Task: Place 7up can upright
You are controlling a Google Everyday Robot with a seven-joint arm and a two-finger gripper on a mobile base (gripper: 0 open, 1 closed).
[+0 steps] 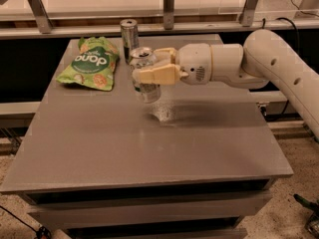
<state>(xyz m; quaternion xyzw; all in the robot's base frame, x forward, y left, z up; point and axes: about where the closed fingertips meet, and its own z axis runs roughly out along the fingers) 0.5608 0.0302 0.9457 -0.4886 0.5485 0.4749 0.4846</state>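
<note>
The 7up can (145, 86) is a short silver-white can with green markings and a shiny top. It is held nearly upright above the grey table (149, 148), near the back middle. My gripper (147, 69) reaches in from the right and is shut on the can, one cream finger (157, 74) across its front, the other behind. The can's bottom hangs a little above the table, over its faint reflection.
A taller slim dark-silver can (129, 36) stands upright at the table's back edge, just behind the held can. A green snack bag (89, 63) lies at the back left. Railings run behind the table.
</note>
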